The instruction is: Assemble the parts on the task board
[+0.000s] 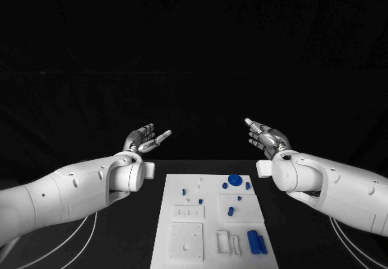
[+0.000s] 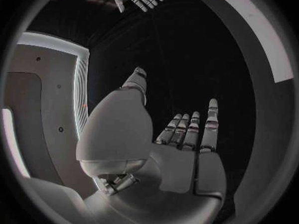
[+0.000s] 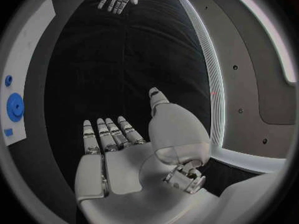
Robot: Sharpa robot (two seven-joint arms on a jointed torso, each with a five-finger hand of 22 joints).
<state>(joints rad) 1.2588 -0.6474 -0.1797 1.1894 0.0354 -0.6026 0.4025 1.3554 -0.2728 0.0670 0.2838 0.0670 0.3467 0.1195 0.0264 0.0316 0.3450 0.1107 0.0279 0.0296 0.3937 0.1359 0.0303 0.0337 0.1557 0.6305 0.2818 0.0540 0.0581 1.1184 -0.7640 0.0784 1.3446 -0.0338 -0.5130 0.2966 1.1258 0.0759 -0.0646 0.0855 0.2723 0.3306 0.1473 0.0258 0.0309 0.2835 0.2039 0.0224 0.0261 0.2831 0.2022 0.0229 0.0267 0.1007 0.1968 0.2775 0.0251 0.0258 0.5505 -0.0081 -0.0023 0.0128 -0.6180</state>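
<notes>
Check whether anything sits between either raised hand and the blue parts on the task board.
Nothing visible does. The left hand and right hand are both open and raised beyond the far end of the task board, holding nothing. The blue parts lie uncovered on the board, with bare black table between.

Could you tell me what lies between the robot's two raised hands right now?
Nothing: in the head view the stretch between the left hand and the right hand is bare; the task board lies nearer the robot.
</notes>
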